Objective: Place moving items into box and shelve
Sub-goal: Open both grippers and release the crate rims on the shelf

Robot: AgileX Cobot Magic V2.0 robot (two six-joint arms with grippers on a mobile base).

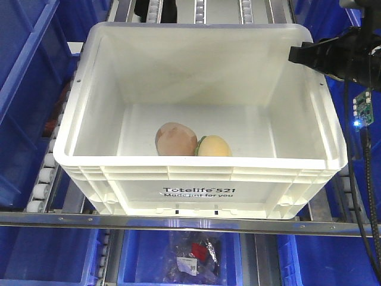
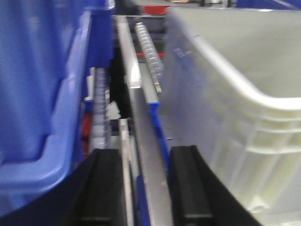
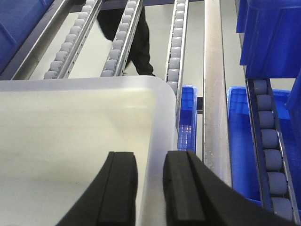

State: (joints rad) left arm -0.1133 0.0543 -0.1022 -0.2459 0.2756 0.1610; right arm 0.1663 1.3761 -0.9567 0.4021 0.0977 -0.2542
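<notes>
Front view: the white box [image 1: 202,173], printed "Totelife 521 Made just for you" on its near wall, sits on the roller rails of the shelve [image 1: 44,179], with a grey steel bar running across below its base. Inside the box, on the floor toward the near wall, lie the two moving items: the pink-brown ball [image 1: 175,139] and, touching it on its right, the pale yellow egg-shaped toy [image 1: 215,146] with a green edge. Blue bins [image 1: 27,89] flank the box on both sides, and a lower blue bin holds a clear bag [image 1: 191,257] of small goods.

Right wrist view: the right gripper [image 3: 149,190] straddles the rim of the box [image 3: 160,141] near its rounded corner; one finger lies inside the wall and the other outside, and whether the pads press the rim cannot be told. Roller rails [image 3: 176,52] and a steel bar [image 3: 214,89] extend beyond.

Left wrist view (blurred): the left gripper [image 2: 141,188] has its jaws apart, with a steel bar of the rack [image 2: 146,155] passing between the fingers; the box wall [image 2: 225,122] stands just to the right and a blue bin [image 2: 42,94] to the left
</notes>
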